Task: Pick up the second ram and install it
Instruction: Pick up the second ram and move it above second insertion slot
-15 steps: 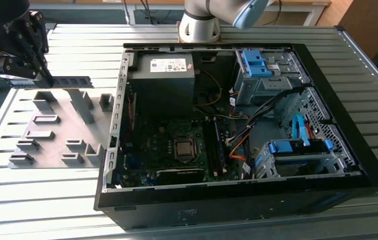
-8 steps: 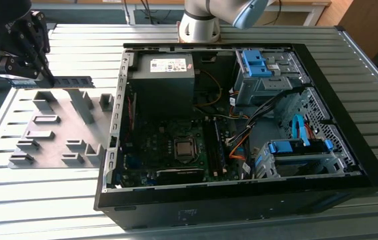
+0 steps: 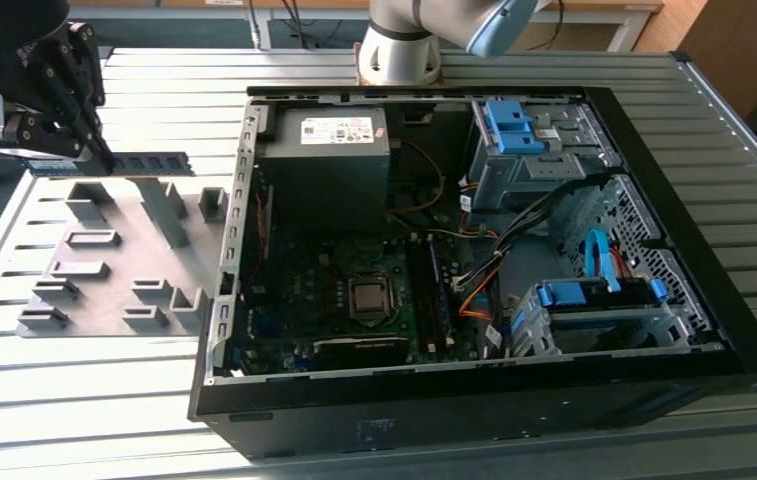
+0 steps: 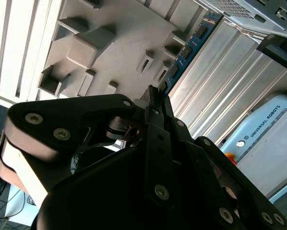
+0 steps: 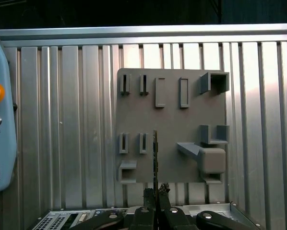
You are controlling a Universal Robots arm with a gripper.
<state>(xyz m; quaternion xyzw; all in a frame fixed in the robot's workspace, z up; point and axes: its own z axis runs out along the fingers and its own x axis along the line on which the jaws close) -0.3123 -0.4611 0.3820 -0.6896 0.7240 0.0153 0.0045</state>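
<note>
The black 2-fingered gripper (image 3: 102,155) has its fingertips pressed together on 1 thin, blue circuit-board stick with black chips, the second ram (image 3: 151,160) (edge-on in the first wrist view (image 5: 155,155)). It holds the stick level above 1 matte grey plastic holder plate (image 3: 111,270) studded with slotted blocks. The plate lies on the ribbed metal table (image 3: 71,400), at the exterior view's left of 1 open black computer case (image 3: 485,405).
</note>
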